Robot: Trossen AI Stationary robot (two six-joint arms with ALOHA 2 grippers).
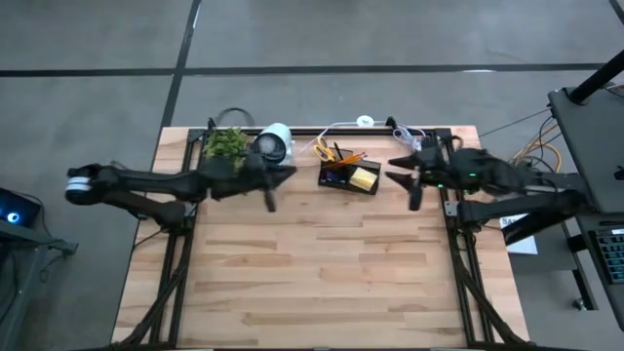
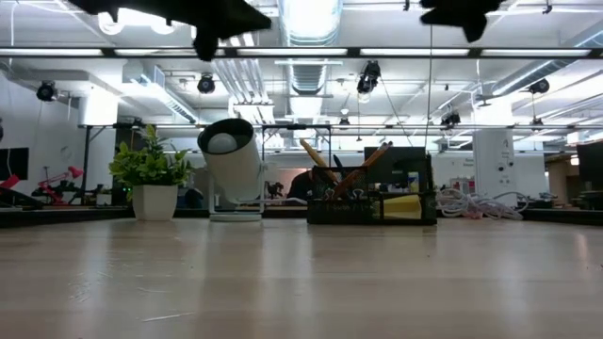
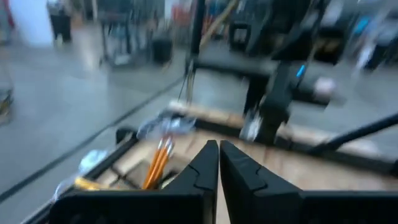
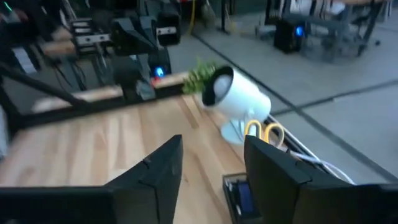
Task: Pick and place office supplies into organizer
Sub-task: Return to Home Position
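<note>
While both arms hang above the worktop (image 1: 322,283), the organizer (image 1: 348,176) sits near its far edge, between the two grippers. The white lamp-like device (image 1: 275,142) and the potted plant (image 1: 225,143) stand to the organizer's left.

From above, the yellow sticky-note pad (image 1: 365,178) lies in the organizer's right part. The orange pencils (image 1: 348,156) and yellow-handled scissors (image 1: 322,149) rise from its far side. The left gripper (image 1: 270,198) is near the organizer's left side and the right gripper (image 1: 413,193) near its right. Neither touches it.

The overhead view does not settle how the fingers stand, but the wrist views do. In the left wrist view, that gripper's fingers (image 3: 202,165) are pressed together with nothing between them, and the pencils show blurred beyond. In the right wrist view, that gripper's fingers (image 4: 163,163) are partly open and empty, with the scissor handles, the lamp-like device and the plant beyond.

Only the low view gives height. Both grippers sit at the very top of the picture, well above the organizer, and the pencils lean up out of it. The sticky-note pad shows as a yellow block at its right end.
</note>
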